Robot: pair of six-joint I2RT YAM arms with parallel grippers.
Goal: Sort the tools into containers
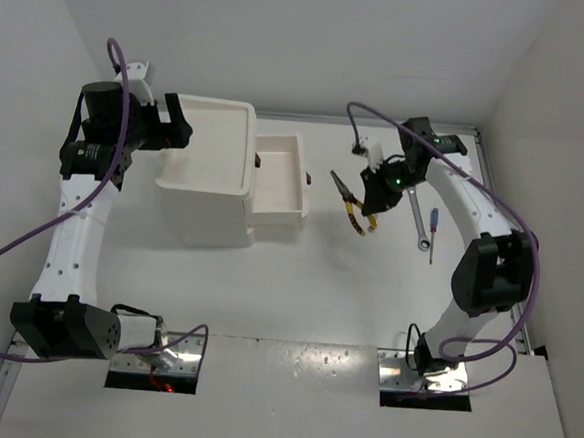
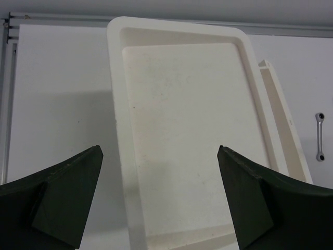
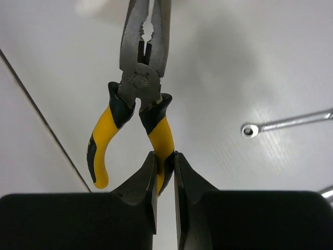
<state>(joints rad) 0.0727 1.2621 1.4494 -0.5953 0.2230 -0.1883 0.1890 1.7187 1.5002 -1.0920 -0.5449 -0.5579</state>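
My right gripper (image 3: 165, 159) is shut on one yellow handle of the pliers (image 3: 140, 83), whose grey nose points away from the wrist. From above, the pliers (image 1: 351, 205) hang at the right gripper (image 1: 371, 213), to the right of the drawer unit's pulled-out drawer (image 1: 280, 173). A silver wrench (image 1: 418, 216) and a slim blue-handled screwdriver (image 1: 433, 229) lie on the table right of them. My left gripper (image 2: 158, 151) stands wide open over the near end of the white drawer unit's tray top (image 2: 117, 78), holding nothing.
The white drawer unit (image 1: 207, 218) stands left of centre, with the left gripper (image 1: 183, 131) at its left edge. The wrench (image 3: 283, 124) shows beyond the pliers in the right wrist view. White walls close in the table at the back and both sides.
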